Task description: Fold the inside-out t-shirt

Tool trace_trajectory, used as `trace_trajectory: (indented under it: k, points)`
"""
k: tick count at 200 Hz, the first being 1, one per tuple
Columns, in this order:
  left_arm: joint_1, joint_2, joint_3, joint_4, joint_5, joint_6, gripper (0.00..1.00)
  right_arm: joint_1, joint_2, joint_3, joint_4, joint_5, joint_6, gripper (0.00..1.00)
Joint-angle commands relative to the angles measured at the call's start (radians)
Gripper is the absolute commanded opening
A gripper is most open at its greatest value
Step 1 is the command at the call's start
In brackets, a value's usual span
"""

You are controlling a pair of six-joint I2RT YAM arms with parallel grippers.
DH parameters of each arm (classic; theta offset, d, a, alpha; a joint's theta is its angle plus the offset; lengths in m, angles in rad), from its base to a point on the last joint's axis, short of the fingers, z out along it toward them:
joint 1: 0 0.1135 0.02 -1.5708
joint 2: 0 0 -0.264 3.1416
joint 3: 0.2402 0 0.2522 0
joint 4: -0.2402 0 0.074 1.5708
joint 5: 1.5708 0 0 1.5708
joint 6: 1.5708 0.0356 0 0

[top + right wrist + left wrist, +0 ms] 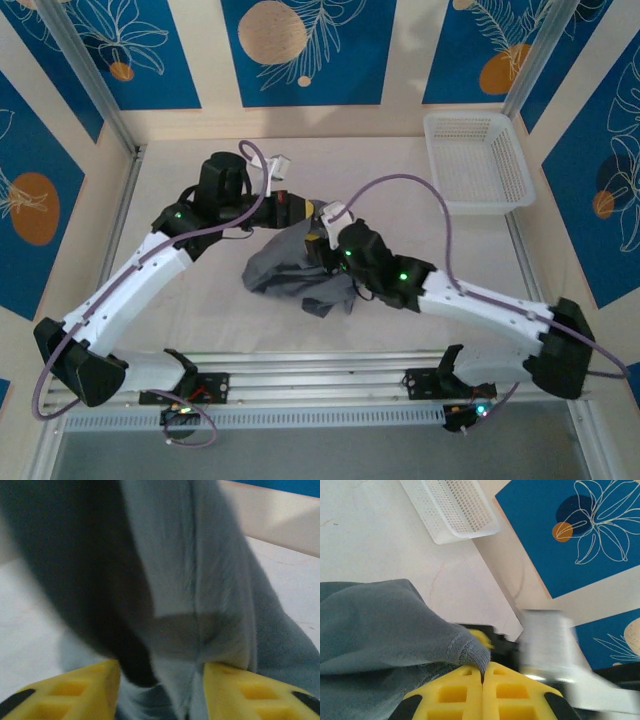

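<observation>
Folding has barely begun: left gripper (pixel 482 674) pinches a hemmed edge, jaws pressed together. The inside-out t-shirt (pixel 290 272) sits bunched at the middle of the table (pixel 230 325). Right gripper (pixel 160 680) stands spread, cloth between its jaws. No fold is made yet.

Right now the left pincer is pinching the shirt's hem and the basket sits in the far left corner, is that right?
Not quite: the basket sits in the far right corner, as the top view shows. The left pincer is pinching the hem of the shirt.
</observation>
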Motion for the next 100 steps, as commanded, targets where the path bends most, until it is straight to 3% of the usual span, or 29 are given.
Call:
trace_trajectory:
  k: [1,11,33,62,75,100]
  points:
    - [0.01,-0.003,0.049,-0.025,-0.009,-0.008,0.0,-0.025,0.074,0.02,0.142,0.094,-0.137,0.6]
    - [0.01,-0.003,0.054,-0.034,-0.014,-0.004,0.0,-0.033,0.13,0.065,0.106,0.11,-0.137,0.68]
    - [0.012,-0.015,0.05,-0.026,-0.022,-0.01,0.0,-0.053,0.235,0.147,0.086,0.223,-0.152,0.7]
    - [0.04,-0.04,0.07,-0.081,-0.083,-0.003,0.0,-0.119,0.294,0.215,-0.07,0.253,-0.042,0.59]
    - [0.098,-0.062,0.094,-0.15,-0.114,0.016,0.0,-0.157,0.273,0.207,-0.163,0.167,0.017,0.52]
    - [0.235,-0.113,0.123,-0.218,-0.11,0.053,0.0,-0.29,0.207,0.169,-0.368,-0.175,0.124,0.5]
